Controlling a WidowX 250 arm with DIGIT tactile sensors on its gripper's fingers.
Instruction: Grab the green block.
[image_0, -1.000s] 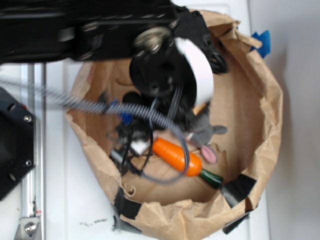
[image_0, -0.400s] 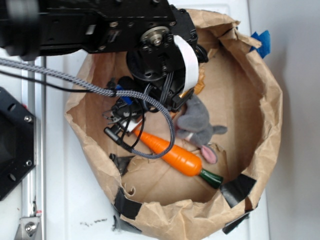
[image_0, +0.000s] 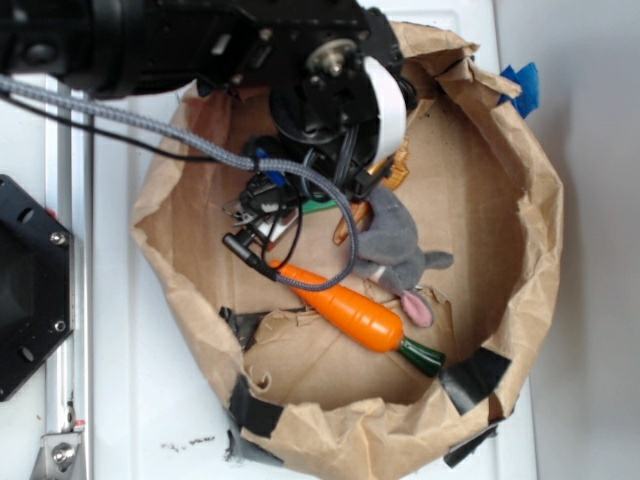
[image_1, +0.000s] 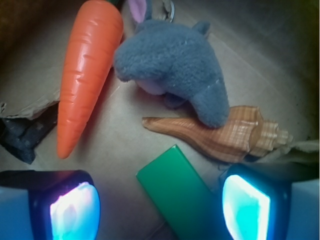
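I'm seeing the gripper (image_1: 160, 200) hanging with jaws wide and empty over the green block (image_1: 180, 192), which is lying flat on the bag floor just below the shell (image_1: 225, 135). Block is looking rigid, light, slick; I'm planning to pinch across its narrow width.

Exterior view overhead, looking down, wrist view close above floor, both sharing carrot (image_0: 348, 309) (image_1: 88, 70)

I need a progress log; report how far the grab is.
Done: the claw is open and lined up over the block, which lies between its fingers. In hand: nothing yet; the block lies flat on the paper beside the shell. Left: descend, close, lift.
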